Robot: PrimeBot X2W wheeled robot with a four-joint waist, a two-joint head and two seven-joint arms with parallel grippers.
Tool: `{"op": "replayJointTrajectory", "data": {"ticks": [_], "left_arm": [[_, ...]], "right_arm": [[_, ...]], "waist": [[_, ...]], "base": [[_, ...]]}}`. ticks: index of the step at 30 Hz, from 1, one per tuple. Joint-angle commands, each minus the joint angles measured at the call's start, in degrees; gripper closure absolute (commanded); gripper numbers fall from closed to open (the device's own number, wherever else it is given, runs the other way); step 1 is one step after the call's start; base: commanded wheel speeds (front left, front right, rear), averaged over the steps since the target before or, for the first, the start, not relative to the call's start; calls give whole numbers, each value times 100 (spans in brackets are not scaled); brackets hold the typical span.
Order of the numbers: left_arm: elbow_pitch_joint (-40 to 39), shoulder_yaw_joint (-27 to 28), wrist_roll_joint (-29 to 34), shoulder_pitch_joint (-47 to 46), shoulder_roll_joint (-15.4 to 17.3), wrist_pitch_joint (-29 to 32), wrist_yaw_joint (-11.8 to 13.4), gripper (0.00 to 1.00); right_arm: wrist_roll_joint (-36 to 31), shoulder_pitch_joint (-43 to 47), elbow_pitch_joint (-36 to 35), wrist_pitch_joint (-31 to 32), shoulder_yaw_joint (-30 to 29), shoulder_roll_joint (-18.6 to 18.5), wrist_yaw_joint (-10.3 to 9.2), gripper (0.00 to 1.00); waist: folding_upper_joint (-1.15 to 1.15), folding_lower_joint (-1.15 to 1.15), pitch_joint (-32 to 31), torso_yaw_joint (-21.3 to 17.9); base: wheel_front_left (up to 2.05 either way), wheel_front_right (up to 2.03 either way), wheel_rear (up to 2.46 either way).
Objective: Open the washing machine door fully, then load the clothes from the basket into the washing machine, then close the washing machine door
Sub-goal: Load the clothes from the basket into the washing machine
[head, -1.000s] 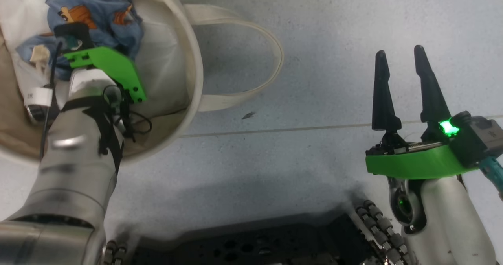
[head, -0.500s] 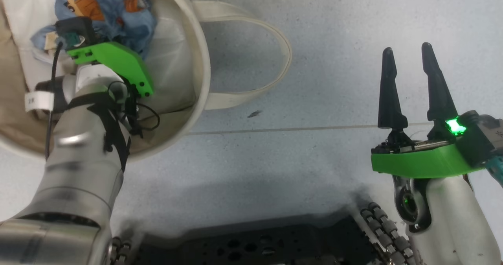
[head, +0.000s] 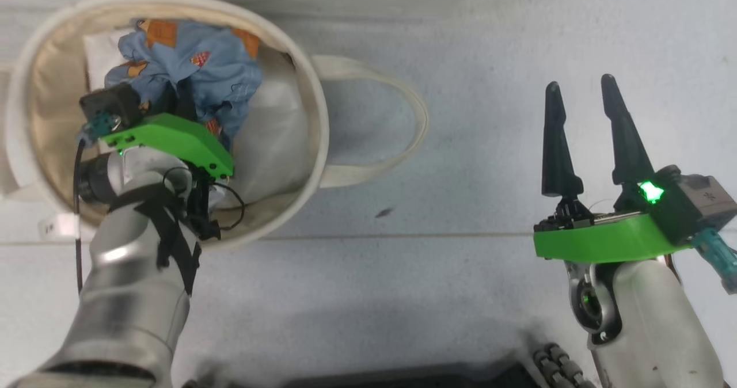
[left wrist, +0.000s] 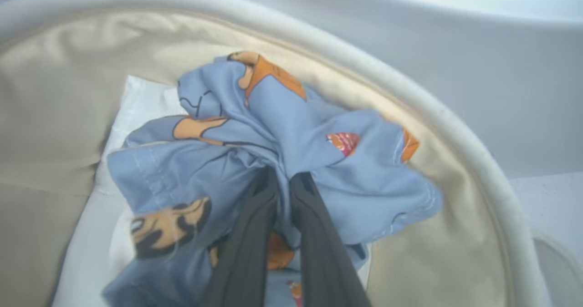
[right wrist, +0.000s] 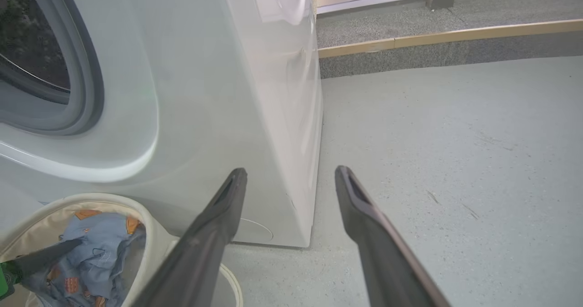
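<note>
The basket [head: 315,111] stands on the floor just in front of the washing machine [right wrist: 205,93], whose grey gasket [right wrist: 89,70] rings the drum opening. The washing machine door is out of view. Inside the basket [left wrist: 455,125] lie the clothes [left wrist: 291,129], bunched around my left gripper [left wrist: 283,179], which is shut on a fold of them. In the head view the clothes [head: 190,65] rise above that gripper's green mount. My right gripper [head: 580,83] hangs open over bare floor to the right, with nothing between its fingers [right wrist: 218,216].
A plain white cloth [head: 276,123] lies under the garment in the basket. One loop handle [head: 411,140] rests on the floor to the basket's right. A raised step with a yellow edge [right wrist: 432,43] runs behind the washer's right side.
The head camera has shifted, so the basket sits lower and further right in the picture. My left gripper has shut on the clothes, which now bunch up around it. The right gripper stays open.
</note>
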Motion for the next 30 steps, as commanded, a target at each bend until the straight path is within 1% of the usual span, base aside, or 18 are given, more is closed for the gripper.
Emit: {"op": "replayJointTrajectory", "data": {"ticks": [1,8,9,15,19,22,24,26,28,30], "left_arm": [[-418,174,72,343,217,-72,-35,100],[-2130,633,476,1562,164,-74,-131,100],[-2130,633,476,1562,164,-74,-131,100],[-3444,912,836,2618,99,-75,-311,100],[-4165,929,850,3286,86,-75,-425,100],[-4638,811,831,3733,84,-75,-396,100],[-4895,742,874,4014,84,-75,-335,100],[-5048,661,951,4288,83,-75,-269,100],[-5101,624,1020,4528,83,-75,-152,100],[-5201,633,957,4713,83,-75,-71,100]], "right_arm": [[32,244,-119,-70,167,17,0,0],[46,403,63,-70,240,66,0,0],[46,403,63,-70,240,66,0,0],[65,621,216,-70,215,113,0,0],[124,802,303,-70,159,137,0,0],[229,957,346,-70,105,144,0,0],[303,1052,373,-70,91,145,0,0],[363,1137,393,-70,91,146,0,0],[405,1211,405,-70,113,146,0,0],[446,1279,417,-70,140,147,0,0]], "waist": [[0,1,-420,87],[0,1,-1298,164],[0,1,-1298,164],[0,1,-2100,160],[0,1,-2605,138],[0,1,-2929,154],[0,1,-3132,165],[0,1,-3307,167],[0,1,-3455,160],[0,1,-3588,149]], "base": [[0,0,0],[0,0,0],[0,0,0],[0,0,0],[0,0,0],[0,0,0],[0,0,0],[0,0,0],[0,0,0],[0,0,0]]}}
